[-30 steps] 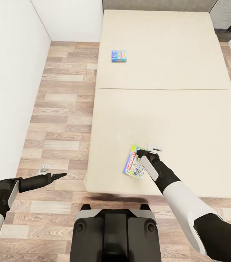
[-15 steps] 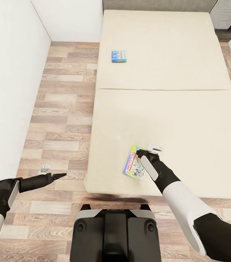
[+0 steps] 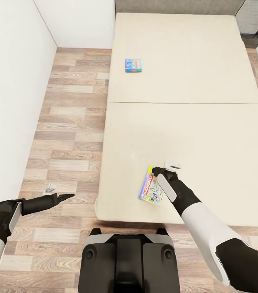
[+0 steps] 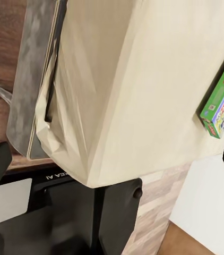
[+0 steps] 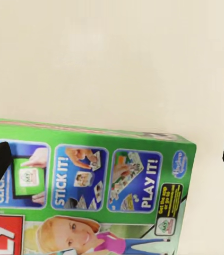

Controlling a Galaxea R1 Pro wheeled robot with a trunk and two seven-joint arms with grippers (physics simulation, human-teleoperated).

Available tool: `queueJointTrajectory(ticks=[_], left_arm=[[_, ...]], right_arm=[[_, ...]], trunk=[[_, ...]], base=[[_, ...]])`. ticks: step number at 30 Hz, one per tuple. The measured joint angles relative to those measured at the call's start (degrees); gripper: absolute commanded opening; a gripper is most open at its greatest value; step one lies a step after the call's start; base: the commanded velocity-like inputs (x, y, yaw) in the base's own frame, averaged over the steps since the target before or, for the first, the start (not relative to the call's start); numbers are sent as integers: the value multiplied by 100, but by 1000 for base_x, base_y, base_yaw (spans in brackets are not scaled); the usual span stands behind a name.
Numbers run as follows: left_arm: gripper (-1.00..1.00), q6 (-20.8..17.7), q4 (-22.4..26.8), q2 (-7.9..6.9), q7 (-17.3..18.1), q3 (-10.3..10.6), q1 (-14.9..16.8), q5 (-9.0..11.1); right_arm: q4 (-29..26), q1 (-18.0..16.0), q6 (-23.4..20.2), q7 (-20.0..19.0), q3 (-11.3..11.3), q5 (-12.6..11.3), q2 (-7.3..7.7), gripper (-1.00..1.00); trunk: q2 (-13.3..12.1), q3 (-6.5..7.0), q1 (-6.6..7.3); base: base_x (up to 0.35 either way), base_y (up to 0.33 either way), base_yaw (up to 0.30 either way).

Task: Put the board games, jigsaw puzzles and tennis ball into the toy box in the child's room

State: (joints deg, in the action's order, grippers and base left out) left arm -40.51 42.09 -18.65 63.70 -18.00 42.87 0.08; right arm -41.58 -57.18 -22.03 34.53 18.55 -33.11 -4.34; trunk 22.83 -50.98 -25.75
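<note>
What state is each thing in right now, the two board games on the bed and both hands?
Green board game: flat on the bed, near its front edge, not gripped.
Blue board game: flat on the bed's far half, untouched.
Right hand: open, over the green game's edge.
Left hand: over the floor, holding nothing.

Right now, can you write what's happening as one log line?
right gripper: open over green board game | left gripper: open above floor | blue board game: far on bed
</note>
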Motion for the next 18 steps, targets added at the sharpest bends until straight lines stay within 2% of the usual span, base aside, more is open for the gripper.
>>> queueJointTrajectory(ticks=[9, 18], left_arm=[[100, 1, 0, 6, 0, 0, 0, 4], [100, 8, 0, 9, 0, 5, 0, 7]], right_arm=[[3, 0, 0, 0, -4, 0, 11, 100], [3, 0, 0, 0, -5, 0, 32, 100]], trunk=[[0, 0, 1], [0, 0, 0]], base=[[89, 0, 0], [23, 0, 0]])
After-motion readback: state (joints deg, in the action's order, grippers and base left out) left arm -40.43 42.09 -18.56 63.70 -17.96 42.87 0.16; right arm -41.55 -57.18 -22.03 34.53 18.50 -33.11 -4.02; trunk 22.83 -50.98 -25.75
